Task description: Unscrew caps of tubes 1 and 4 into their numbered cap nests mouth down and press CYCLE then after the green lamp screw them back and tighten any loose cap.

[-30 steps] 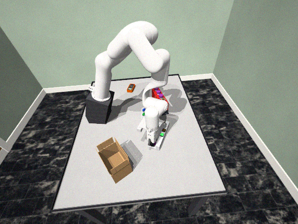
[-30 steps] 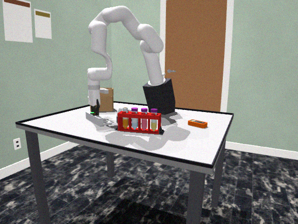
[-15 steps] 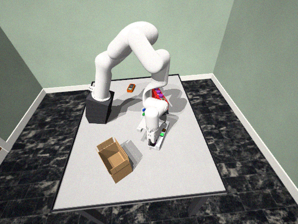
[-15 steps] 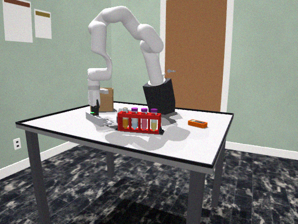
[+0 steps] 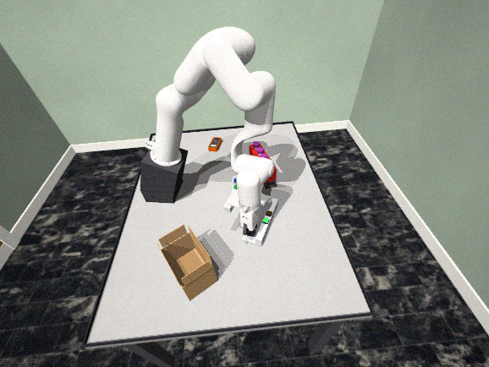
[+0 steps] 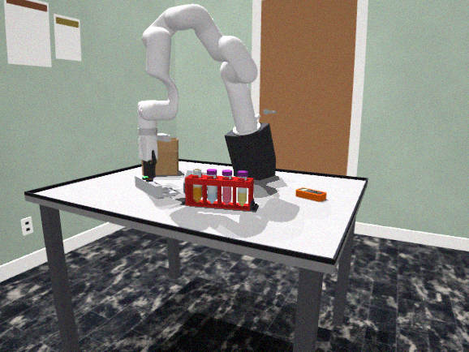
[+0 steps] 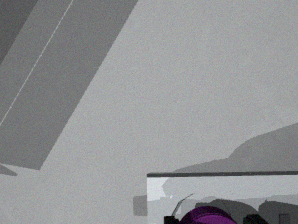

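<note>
My gripper [image 5: 251, 232] stands upright over the near end of the white cap tray [image 5: 259, 227], shut on a purple cap [image 7: 207, 216] that sits at the tray; in the wrist view only the cap's top and the dark fingertips show at the bottom edge. A green lamp [image 5: 266, 220] glows on the tray beside a dark one [image 5: 268, 212]. The red rack [image 6: 219, 192] holds four tubes. Its leftmost tube [image 6: 196, 173] in the exterior view has no cap; the other three carry purple caps. The gripper also shows in that view [image 6: 150, 175] at the tray [image 6: 156, 187].
A white key housing with a blue key [image 5: 235, 181] lies between the rack and the tray, partly hidden by my arm. An open cardboard box [image 5: 188, 261] stands left of the tray. An orange device [image 5: 215, 144] lies at the back near the black arm base [image 5: 162, 175].
</note>
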{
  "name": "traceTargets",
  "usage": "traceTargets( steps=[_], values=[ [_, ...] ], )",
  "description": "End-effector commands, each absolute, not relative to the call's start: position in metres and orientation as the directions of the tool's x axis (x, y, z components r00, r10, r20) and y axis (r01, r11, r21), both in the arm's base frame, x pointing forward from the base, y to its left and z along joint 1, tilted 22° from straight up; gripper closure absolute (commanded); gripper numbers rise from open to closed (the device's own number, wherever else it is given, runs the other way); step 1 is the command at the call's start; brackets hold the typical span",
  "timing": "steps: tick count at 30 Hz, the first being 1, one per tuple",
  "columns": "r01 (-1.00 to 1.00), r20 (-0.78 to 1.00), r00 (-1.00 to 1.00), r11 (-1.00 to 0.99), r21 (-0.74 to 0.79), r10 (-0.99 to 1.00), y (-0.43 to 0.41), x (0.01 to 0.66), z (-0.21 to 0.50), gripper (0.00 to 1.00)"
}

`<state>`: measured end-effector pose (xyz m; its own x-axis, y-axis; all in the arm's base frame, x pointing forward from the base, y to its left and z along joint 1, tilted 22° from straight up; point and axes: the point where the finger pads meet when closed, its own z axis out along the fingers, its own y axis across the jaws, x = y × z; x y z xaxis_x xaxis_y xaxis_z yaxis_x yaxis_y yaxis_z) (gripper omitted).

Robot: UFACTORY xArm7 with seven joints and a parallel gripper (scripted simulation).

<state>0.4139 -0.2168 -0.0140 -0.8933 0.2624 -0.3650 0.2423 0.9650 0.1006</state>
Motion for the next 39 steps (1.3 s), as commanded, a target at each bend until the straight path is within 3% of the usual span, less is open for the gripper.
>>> traceTargets(
  steps=[1,28,32,39],
  values=[
    [0.243,-0.362,-0.894,0.965,0.101,0.263,-0.217,0.405,0.011,1.00],
    [0.243,-0.362,-0.894,0.965,0.101,0.263,-0.218,0.372,0.094,1.00],
    [0.496,-0.317,-0.782,0.844,0.204,0.536,-0.186,0.376,0.096,1.00],
    [0.553,-0.300,-0.744,0.802,0.227,0.598,-0.153,0.380,0.098,1.00]
  ],
)
